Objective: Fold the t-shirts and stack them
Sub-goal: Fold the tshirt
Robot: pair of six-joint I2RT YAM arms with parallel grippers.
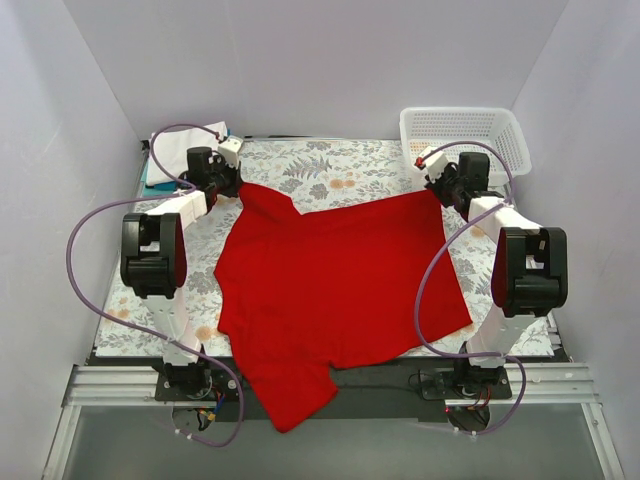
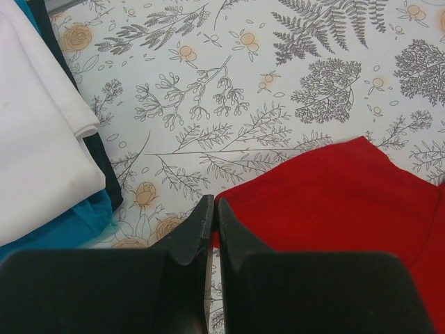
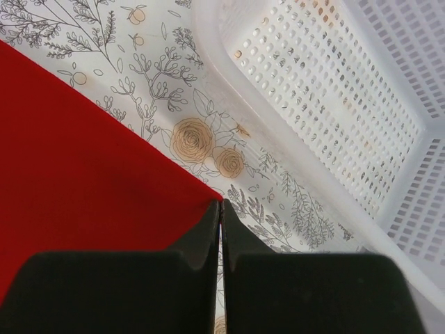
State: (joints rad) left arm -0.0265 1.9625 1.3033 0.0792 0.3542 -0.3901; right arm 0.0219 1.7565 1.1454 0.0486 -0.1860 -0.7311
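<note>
Lying matte and smooth on the floral-printed tablecloth (image 1: 330,165), the red t-shirt (image 1: 340,280) spreads nearly flat, one flap hanging past the near edge. The left gripper (image 2: 215,203) and the right gripper (image 3: 221,204) each pinch a far corner between pressed-together black fingers. A perforated white plastic basket (image 3: 334,104) sits near the right one.

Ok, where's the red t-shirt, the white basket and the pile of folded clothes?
red t-shirt (image 1: 335,285): top external view, middle of its body.
white basket (image 1: 462,124): top external view, its back wall.
folded pile (image 2: 35,153): left wrist view, the white shirt on top.
</note>
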